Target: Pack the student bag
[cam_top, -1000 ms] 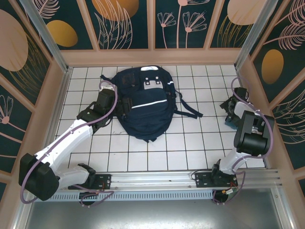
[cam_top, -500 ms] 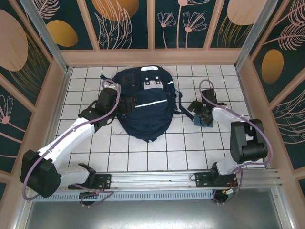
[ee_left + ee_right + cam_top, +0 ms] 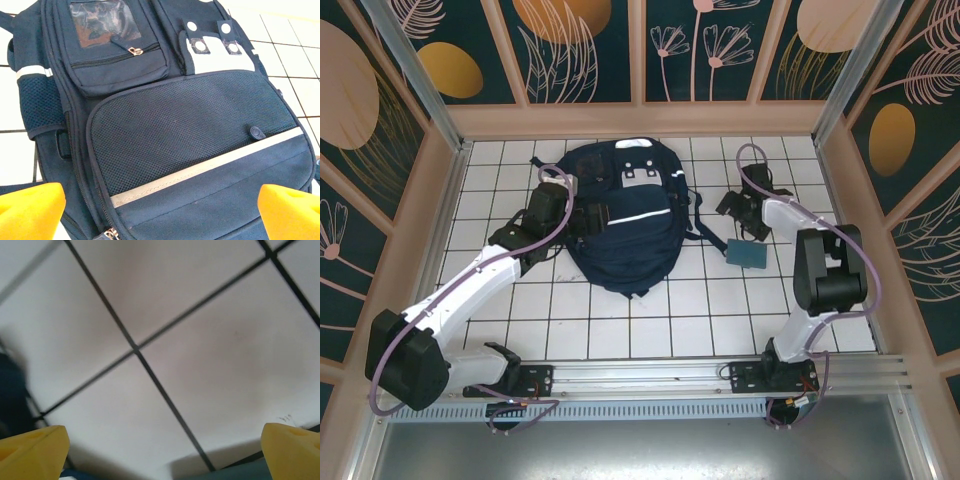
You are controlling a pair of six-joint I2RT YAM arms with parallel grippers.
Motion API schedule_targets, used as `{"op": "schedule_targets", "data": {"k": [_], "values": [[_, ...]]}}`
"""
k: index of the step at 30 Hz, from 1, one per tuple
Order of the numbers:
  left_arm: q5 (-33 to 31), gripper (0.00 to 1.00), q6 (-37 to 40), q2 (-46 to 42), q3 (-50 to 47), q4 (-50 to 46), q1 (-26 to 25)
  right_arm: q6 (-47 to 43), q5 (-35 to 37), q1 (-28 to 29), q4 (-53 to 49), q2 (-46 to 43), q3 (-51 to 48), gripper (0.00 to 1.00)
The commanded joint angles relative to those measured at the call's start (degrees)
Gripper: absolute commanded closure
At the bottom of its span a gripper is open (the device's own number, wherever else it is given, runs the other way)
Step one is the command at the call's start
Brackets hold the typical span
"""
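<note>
right gripper (image 3: 741,207) backed off teal item (image 3: 750,253)

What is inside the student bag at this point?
Its inside is covered: the student bag lies front-up on the tiled table, small front pocket zipped shut. Only fabric, mesh and a clear window show. A teal item lies outside, beside it.

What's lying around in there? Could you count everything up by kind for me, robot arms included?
Large navy-blue fabric backpack: 1
Small flat blue-green rectangular object: 1
White-and-black robot arms: 2
Total: 4
</note>
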Motion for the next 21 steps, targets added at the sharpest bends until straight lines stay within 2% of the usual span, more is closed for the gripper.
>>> {"op": "schedule_targets", "data": {"k": [1,5,10,16,21], "values": [[1.23,0.02,0.11,0.98,1.39,1.54,0.41,-1.56,0.04,-0.51,-2.29,-0.19,-1.87,0.01],[1.65,0.02,0.11,1.71,1.61,1.69,0.42,0.05,-0.46,-0.72,-3.02,-3.04,-6.59,0.01],[1.66,0.01,0.36,2.72,1.62,2.22,0.41,4.23,-2.28,0.50,-4.31,-10.69,-13.31,0.01],[2.25,0.01,0.29,3.64,1.66,2.65,0.42,7.48,-7.18,1.86,-5.16,-18.80,-20.48,0.01],[3.26,0.02,0.03,3.54,1.04,3.56,0.41,7.82,-1.68,2.08,-7.60,-22.22,-23.45,0.01]]}}
